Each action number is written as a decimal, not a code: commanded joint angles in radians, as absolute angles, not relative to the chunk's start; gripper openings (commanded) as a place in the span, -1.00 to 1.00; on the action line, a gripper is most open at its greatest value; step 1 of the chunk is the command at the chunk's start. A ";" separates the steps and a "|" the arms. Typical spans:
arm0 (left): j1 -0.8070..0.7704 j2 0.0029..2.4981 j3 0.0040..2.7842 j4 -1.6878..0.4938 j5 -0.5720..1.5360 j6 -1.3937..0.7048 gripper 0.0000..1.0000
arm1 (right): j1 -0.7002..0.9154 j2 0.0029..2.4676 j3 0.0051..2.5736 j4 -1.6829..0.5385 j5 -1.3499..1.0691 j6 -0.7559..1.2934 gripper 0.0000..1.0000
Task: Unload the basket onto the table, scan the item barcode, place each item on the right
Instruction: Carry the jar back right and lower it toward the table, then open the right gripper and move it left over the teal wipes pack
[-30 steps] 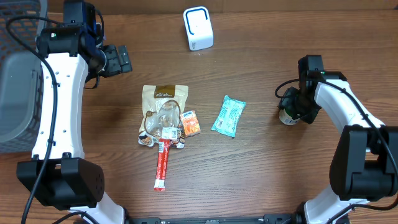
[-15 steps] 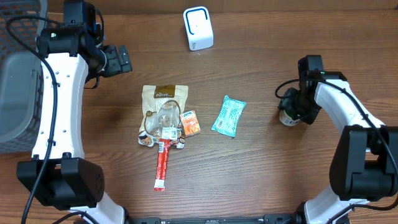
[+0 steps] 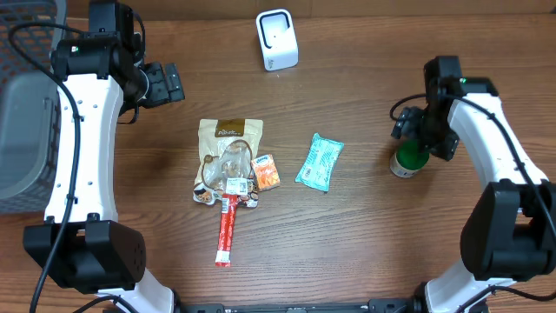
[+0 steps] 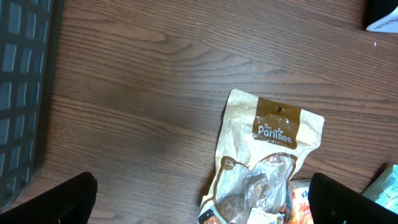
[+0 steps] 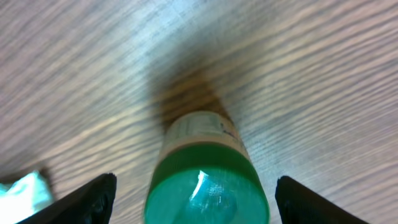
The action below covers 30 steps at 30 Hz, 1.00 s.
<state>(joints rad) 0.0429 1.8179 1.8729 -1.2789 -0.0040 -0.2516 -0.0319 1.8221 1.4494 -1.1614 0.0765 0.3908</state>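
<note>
A small bottle with a green cap (image 3: 405, 162) stands upright on the table at the right. My right gripper (image 3: 424, 132) hovers just above it, open. In the right wrist view the cap (image 5: 205, 190) sits between the two black fingertips (image 5: 93, 199), with a gap on each side. No barcode shows on the bottle in these views. The white scanner (image 3: 277, 39) stands at the back centre. My left gripper (image 3: 165, 83) is open over the table at the back left, and a brown snack pouch (image 4: 267, 155) lies below it.
In the middle lie the brown pouch (image 3: 228, 161), an orange packet (image 3: 266, 172), a teal packet (image 3: 320, 162) and a red stick pack (image 3: 228, 229). A dark mesh basket (image 3: 26, 104) fills the far left, and its edge (image 4: 22, 93) shows in the left wrist view.
My right gripper has opened and lifted away from the green-capped bottle, which stays standing on the table. The left arm has not moved.
</note>
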 commanded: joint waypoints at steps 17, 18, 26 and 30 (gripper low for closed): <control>0.039 1.818 1.889 -1.279 -0.003 -0.243 1.00 | 0.356 1.797 1.426 -0.867 -0.035 0.309 0.53; 0.039 1.818 1.889 -1.279 -0.003 -0.243 0.99 | 0.366 1.797 1.390 -0.831 -0.034 0.310 0.52; 0.039 1.818 1.889 -1.279 -0.003 -0.243 0.99 | 0.365 1.797 1.237 -0.741 -0.035 0.310 1.00; 0.039 1.818 1.889 -1.279 -0.003 -0.243 1.00 | 0.365 1.797 1.236 -0.742 -0.035 0.310 1.00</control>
